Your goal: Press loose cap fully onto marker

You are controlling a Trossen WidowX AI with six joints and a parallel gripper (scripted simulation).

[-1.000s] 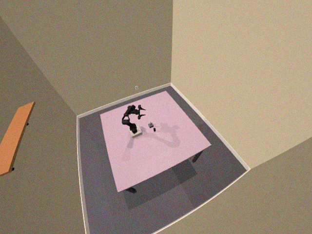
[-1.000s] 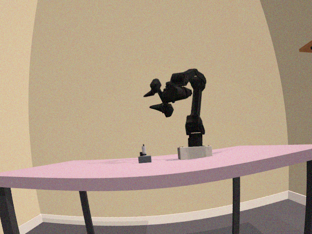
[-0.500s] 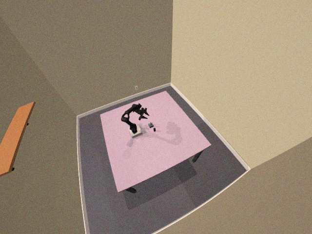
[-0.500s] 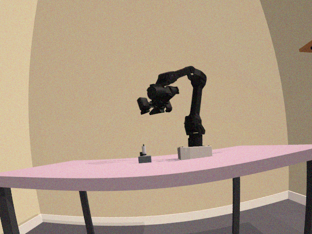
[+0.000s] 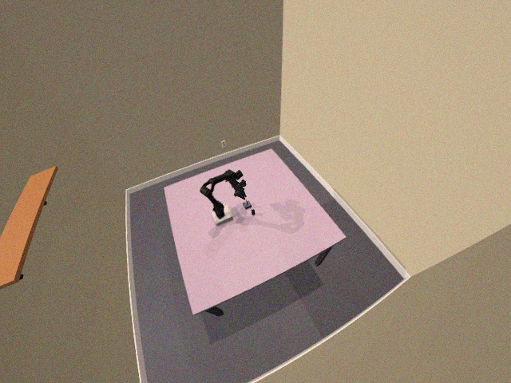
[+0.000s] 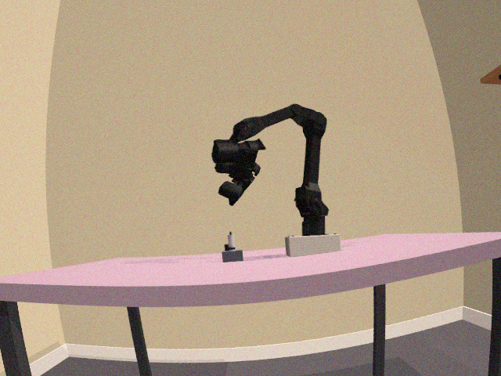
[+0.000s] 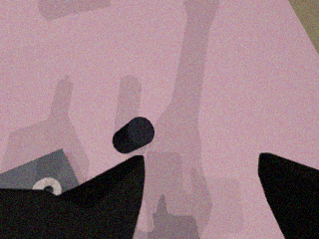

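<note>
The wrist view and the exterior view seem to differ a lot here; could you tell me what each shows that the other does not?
Only the wrist view shows the cap plainly, standing on the pink table apart from the holder block, and the open gap between the gripper's fingers. Only the exterior view shows the whole arm, its pale base, the table legs and how high the gripper hangs above the marker. Both show the holder block, the marker and the table.

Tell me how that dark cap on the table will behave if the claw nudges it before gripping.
The cap is a short, smooth cylinder standing free on the pink table, so it probably tips easily and, once down, rolls. It looks small and likely light, so a glancing finger could skid it away. It looks rigid, so a squeeze shouldn't deform it.
</note>
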